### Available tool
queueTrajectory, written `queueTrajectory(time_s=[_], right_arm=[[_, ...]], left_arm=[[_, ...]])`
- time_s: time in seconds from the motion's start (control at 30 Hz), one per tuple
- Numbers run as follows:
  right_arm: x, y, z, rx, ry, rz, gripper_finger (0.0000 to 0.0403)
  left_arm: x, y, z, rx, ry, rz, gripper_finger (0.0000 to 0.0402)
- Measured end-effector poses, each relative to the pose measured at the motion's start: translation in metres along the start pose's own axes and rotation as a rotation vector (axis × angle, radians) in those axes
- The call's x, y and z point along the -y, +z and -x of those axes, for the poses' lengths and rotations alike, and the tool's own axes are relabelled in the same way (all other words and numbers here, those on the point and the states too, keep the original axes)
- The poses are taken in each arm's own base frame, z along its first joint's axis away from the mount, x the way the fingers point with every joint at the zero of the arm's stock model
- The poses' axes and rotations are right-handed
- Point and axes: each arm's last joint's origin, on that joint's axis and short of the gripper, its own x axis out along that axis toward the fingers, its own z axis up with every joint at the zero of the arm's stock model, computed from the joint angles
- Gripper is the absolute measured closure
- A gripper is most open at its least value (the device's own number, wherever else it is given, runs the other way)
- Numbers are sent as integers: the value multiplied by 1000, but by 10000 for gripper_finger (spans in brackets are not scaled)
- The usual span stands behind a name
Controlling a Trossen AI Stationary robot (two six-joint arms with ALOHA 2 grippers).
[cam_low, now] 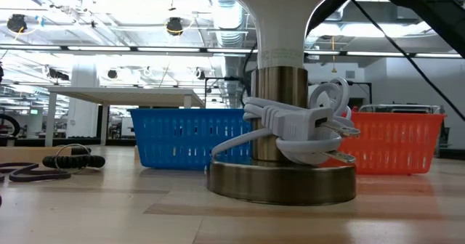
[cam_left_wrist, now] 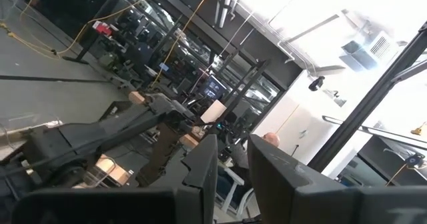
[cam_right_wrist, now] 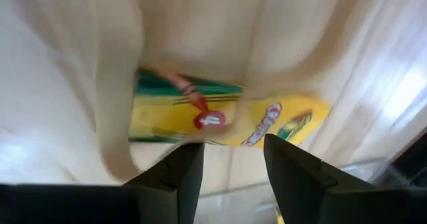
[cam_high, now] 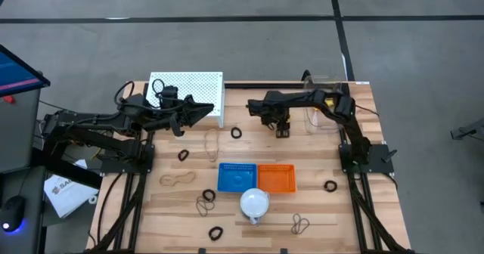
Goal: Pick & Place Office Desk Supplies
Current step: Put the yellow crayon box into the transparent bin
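High view first: both arms stretch in over the far half of the table, well beyond the blue basket that sits mid-table with the orange basket touching its right side. The left arm lies nearly level, reaching from the left edge toward the centre, its left gripper raised and angled up off the wood, ending beside the white perforated board at the far left of the blue basket. From its wrist camera the two dark fingers stand a narrow gap apart with nothing between them, pointing out at the room. The right arm folds back from the right edge, elbow bent, the right gripper pointing down at the table beyond the orange basket. Its wrist camera shows jaws set moderately apart, empty, above a blurred yellow crayon box.

The supplies lie scattered around the blue basket: a black ring and a tan rubber-band loop beyond it, another black ring to its far left, more bands on its left, and a white lamp just in front.
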Motion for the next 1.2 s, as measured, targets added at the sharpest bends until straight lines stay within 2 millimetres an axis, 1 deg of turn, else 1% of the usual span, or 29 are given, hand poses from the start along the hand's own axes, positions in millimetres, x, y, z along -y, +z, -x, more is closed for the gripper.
queueTrajectory(time_s=[0.13, 0.2, 0.27, 0.4, 0.47, 0.53, 0.6, 0.7, 0.83, 0.97, 1.1, 1.2], right_arm=[[-14, 11, 19, 75, 23, -10, 248], [-22, 14, 29, 89, 18, -4, 248], [-25, 15, 41, 98, 8, -18, 248], [-19, 14, 70, 149, -3, -146, 248], [-11, 10, 85, 207, 1, -257, 248], [1, 3, 94, 258, 28, -396, 248], [15, -1, 96, 289, 107, -547, 248], [33, -6, 91, 291, 238, -718, 247], [50, -9, 86, 306, 259, -862, 234], [54, -4, 88, 364, 276, -930, 197], [52, -2, 89, 376, 280, -954, 151], [48, -1, 82, 360, 274, -987, 128]], left_arm=[[0, 0, 0, 3, 3, 0, 325], [0, 0, 0, 3, 3, 0, 325], [0, 0, 0, 3, 3, 0, 325], [0, 0, 0, 3, 3, 0, 325], [0, 0, 0, 3, 3, 0, 325], [0, 0, 0, 3, 3, 0, 325], [0, 0, 0, 2, 2, 0, 325], [0, 0, 0, 3, 2, 0, 325], [0, 0, 0, 2, 2, 0, 325], [0, 0, 0, 2, 2, 0, 325], [1, -1, 0, -5, -6, 2, 325], [2, -2, 0, -10, -11, 2, 325]])
